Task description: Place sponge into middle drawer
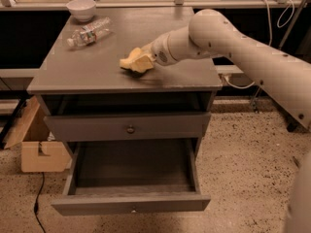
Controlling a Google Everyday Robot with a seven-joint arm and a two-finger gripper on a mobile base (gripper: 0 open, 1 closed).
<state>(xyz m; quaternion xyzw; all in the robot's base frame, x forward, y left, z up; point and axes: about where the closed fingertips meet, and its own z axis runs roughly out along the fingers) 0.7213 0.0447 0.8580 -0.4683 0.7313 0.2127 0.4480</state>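
Observation:
The yellow sponge (134, 62) is over the middle of the grey cabinet top (87, 72), tilted, with a shadow beneath it. My gripper (147, 59) reaches in from the right and is shut on the sponge's right end; the sponge hides most of the fingers. The middle drawer (131, 204) is pulled out below, at the front of the cabinet. Its deep grey box is empty and its front panel has a tiny pale knob. The sponge is above and behind the open drawer.
A clear plastic bottle (88, 32) lies at the back left of the top, and a white bowl (81, 8) stands behind it. A partly open drawer with a dark knob (130, 129) is above the open drawer. A cardboard box (39, 147) stands on the floor at the left.

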